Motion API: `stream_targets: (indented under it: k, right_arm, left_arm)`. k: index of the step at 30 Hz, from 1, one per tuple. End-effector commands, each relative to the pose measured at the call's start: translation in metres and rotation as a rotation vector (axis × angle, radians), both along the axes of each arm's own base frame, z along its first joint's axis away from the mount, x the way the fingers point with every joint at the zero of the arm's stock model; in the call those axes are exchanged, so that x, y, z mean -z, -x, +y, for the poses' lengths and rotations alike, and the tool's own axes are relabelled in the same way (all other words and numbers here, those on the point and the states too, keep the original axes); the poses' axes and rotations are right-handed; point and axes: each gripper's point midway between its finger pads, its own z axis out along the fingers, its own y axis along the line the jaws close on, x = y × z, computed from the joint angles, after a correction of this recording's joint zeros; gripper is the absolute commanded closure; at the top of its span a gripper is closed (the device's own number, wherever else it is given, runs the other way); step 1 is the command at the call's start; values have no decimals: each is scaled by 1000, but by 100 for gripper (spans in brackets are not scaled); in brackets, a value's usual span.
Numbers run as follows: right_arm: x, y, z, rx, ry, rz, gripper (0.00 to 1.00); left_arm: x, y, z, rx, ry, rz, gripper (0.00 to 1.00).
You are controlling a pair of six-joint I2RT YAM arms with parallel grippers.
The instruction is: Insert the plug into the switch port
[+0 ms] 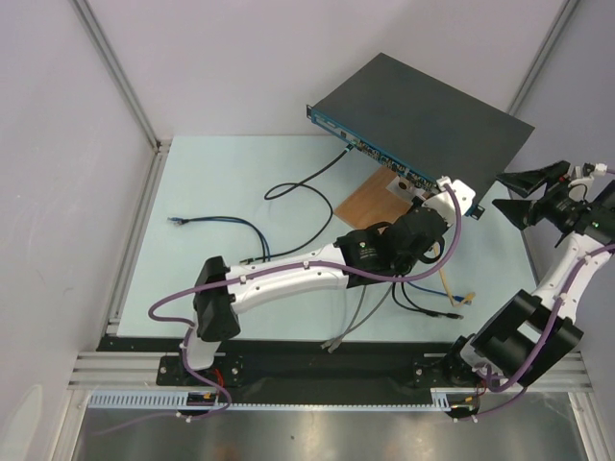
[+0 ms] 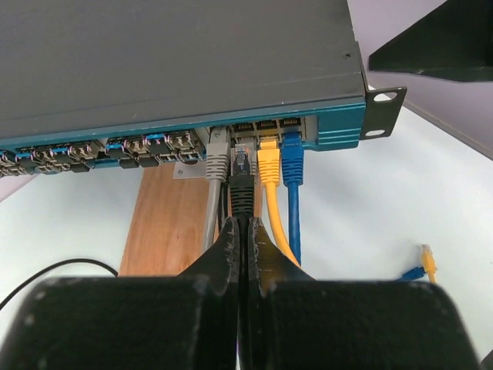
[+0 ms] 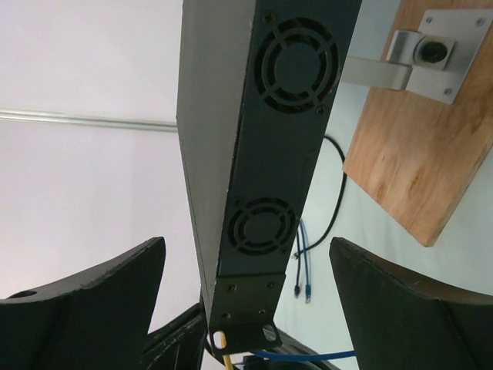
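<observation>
The switch (image 1: 423, 115) is a flat black box lying at an angle at the back of the table, its blue front face (image 2: 339, 126) carrying a row of sockets. Grey, yellow (image 2: 268, 166) and blue (image 2: 292, 158) plugs sit in sockets near its right end. Between them is the black plug (image 2: 242, 183), its clear tip at a socket mouth; I cannot tell how deep it sits. My left gripper (image 2: 245, 225) is shut on the black cable just behind that plug. My right gripper (image 3: 245, 250) is open, its fingers either side of the switch's fan end (image 3: 269, 154), apart from it.
A brown wooden board (image 1: 370, 202) with a small metal bracket lies in front of the switch. Loose cables lie on the pale table: a blue one (image 1: 221, 223), a black one (image 1: 298, 182) and a grey one (image 1: 360, 322). A loose yellow plug (image 2: 426, 258) lies at the right.
</observation>
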Motion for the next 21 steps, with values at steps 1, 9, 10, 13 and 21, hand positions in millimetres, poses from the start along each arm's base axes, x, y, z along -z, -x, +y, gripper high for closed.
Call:
stream_targets:
  k: [1,9,10,13,21]
  right_arm:
    - [-5,-3,11,-59,-23,-31,7]
    - [10,-9,23,-96,-73,14,18]
    - [9,-10,24,-100,-75,10,18]
    - [8,-11,26,-104,-76,6,24]
    - [10,-11,28,-111,-73,0,39]
  left_arm:
    - [-37,-8,0,-27,85,-50,100]
    - [-37,-10,-5,-12,90,-55,100]
    - [-37,-9,-6,-6,87,-54,100]
    - [-33,-8,-9,5,79,-49,100]
    - [-30,-18,-8,-15,62,-45,100]
